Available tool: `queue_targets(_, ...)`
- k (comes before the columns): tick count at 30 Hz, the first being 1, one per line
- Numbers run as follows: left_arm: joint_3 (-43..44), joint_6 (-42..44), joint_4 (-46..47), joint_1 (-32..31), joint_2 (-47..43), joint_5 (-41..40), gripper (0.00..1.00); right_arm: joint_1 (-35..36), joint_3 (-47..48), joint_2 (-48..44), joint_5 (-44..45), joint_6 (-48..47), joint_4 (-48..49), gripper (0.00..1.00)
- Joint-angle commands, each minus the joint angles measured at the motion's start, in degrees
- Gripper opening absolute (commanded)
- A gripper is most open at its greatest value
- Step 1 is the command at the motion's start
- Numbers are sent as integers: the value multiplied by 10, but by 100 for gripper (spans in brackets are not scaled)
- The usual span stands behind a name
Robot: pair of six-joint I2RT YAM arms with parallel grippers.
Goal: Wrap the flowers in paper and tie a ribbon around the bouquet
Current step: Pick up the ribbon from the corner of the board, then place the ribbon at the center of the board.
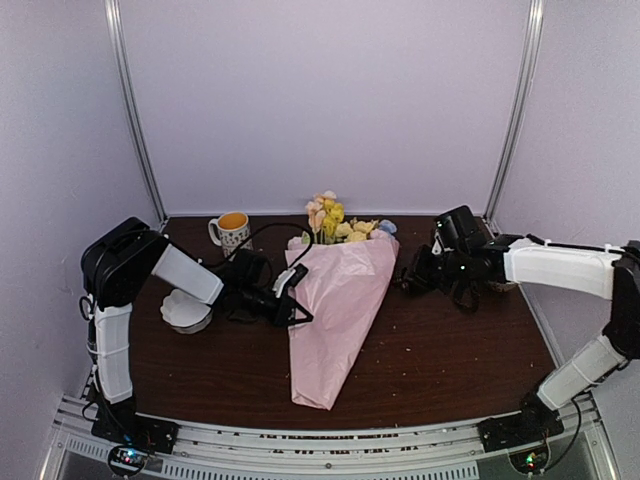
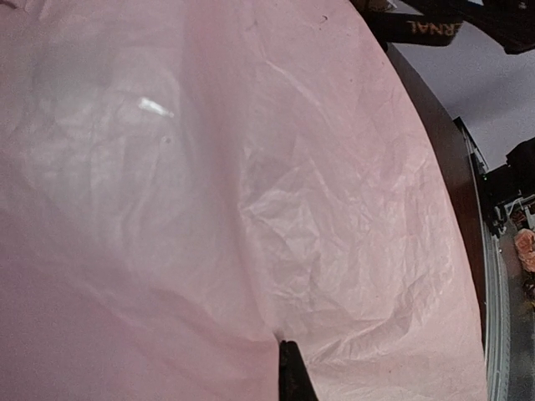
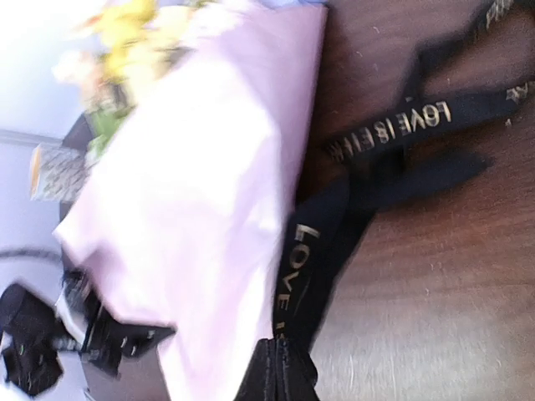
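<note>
Shut on the ribbon (image 3: 393, 129) with the right tool (image 3: 277, 368), at 3 o'clock of the bouquet (image 1: 335, 300); pinched closed on the paper (image 2: 251, 167) with the left tool (image 2: 288, 372) at its 9 o'clock edge, all flat on the bench (image 1: 450, 340), flowers (image 1: 335, 220) toward 12. Seemingly past wrapping, into tying. Next: draw the ribbon across the bouquet toward 9 o'clock, keeping the paper pinned.

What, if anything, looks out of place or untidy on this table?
The ribbon lies bunched on the table beside the bouquet, not tied round it. Nothing looks spilled or damaged.
</note>
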Motion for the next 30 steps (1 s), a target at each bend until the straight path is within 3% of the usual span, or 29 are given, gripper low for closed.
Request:
queue_targets(1,-17,8,-68,20,19,-62,0,13,5,-163,39,-85,-86,0)
queue_targets(5,-13,12,-77,21,18,-69,0,17,83,-277,61,-138,-173,0)
queue_targets(10,-10,18,-88,20,14,-79,0,19,222,-346,60,-192,-248,0)
queue_targets(14,-7,22,-97,20,12,-84,0,19,371,-339,78,-273,-336,0)
queue_targets(19,-4,23,-102,20,12,-87,0,19,644,-280,117,-365,-449,0)
queue_targets(22,-3,26,-104,20,11,-88,0,19,744,-251,106,-382,-467,0)
queue_targets(25,-4,28,-107,20,12,-91,0,19,692,-254,72,-369,-440,0)
queue_targets(28,-4,29,-108,20,12,-91,0,24,498,-260,-29,-322,-357,0)
queue_targets(30,-5,29,-107,20,12,-90,0,70,403,-246,-67,-297,-296,0)
